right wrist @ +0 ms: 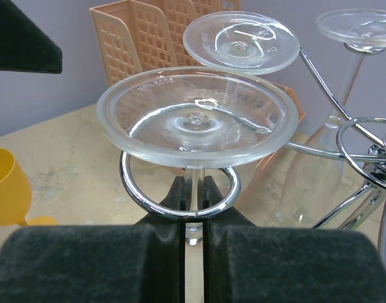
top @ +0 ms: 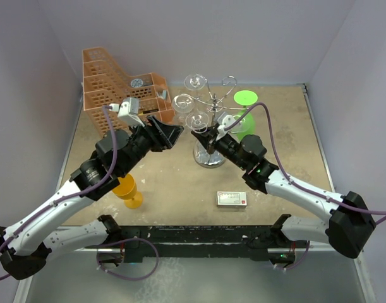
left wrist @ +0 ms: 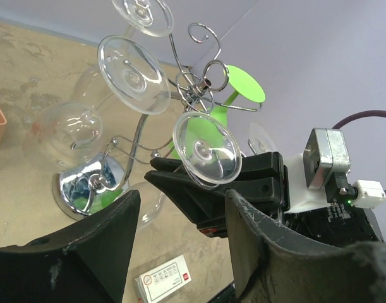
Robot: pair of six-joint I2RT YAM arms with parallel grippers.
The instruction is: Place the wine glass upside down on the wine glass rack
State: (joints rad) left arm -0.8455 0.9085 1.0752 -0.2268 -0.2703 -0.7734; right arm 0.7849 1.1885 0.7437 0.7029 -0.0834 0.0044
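Observation:
The chrome wine glass rack (top: 209, 157) stands at mid table, with two clear glasses hanging upside down from its far arms. My right gripper (top: 200, 134) is shut on the stem of a third clear wine glass (top: 198, 120), held upside down. In the right wrist view the stem passes down through the rack's scroll ring (right wrist: 133, 189), the foot (right wrist: 196, 117) sits just above the ring, and the right gripper (right wrist: 194, 192) pinches the stem just below it. My left gripper (top: 168, 133) is open and empty, just left of the rack; its wrist view (left wrist: 180, 246) shows the held glass's foot (left wrist: 207, 150).
An orange lattice basket (top: 117, 85) stands at back left. A green plastic goblet (top: 246, 115) hangs upside down from the rack on the right. A yellow goblet (top: 128, 189) stands under my left arm. A small white card box (top: 232, 199) lies in front.

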